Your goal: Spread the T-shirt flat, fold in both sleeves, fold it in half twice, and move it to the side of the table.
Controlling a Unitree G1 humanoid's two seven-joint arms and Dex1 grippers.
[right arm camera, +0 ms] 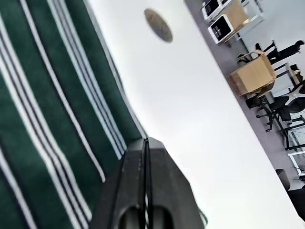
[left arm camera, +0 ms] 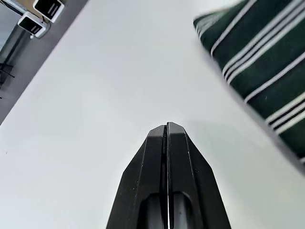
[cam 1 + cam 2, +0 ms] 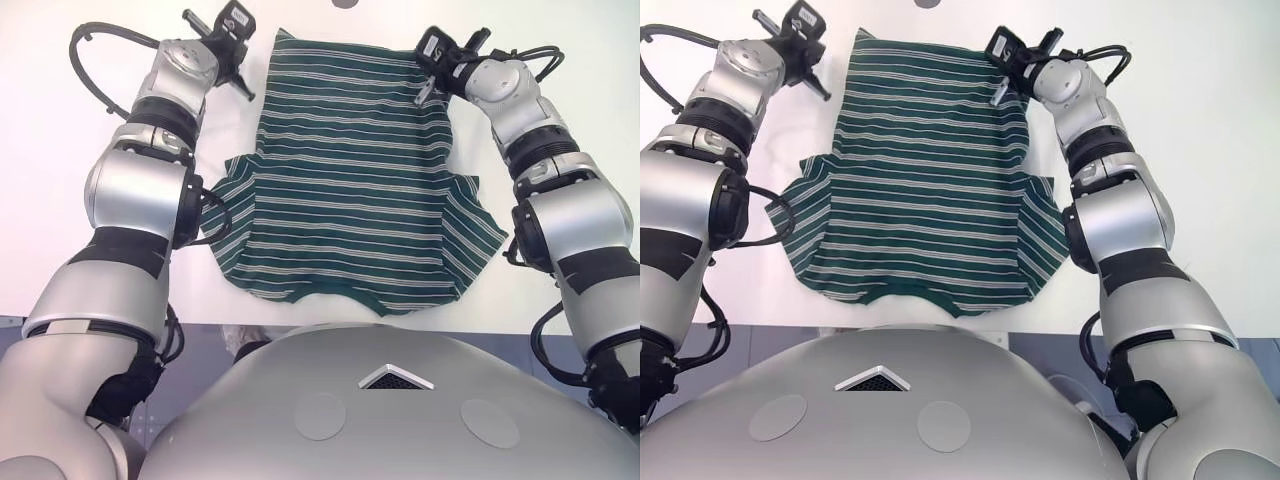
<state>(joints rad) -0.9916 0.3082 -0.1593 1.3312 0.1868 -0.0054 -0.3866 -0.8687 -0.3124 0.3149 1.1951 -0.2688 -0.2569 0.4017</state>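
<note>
Your green striped T-shirt (image 3: 350, 190) lies spread mid-frame on the white counter (image 3: 40, 200). The left gripper (image 2: 167, 126) and right gripper (image 1: 145, 140) have their fingers together. Every fold remains.

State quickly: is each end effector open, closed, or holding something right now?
Left end effector: closed, empty, above the white tabletop.
Right end effector: closed, nothing visibly pinched, at the edge of the dark green, white-striped T-shirt.
</note>
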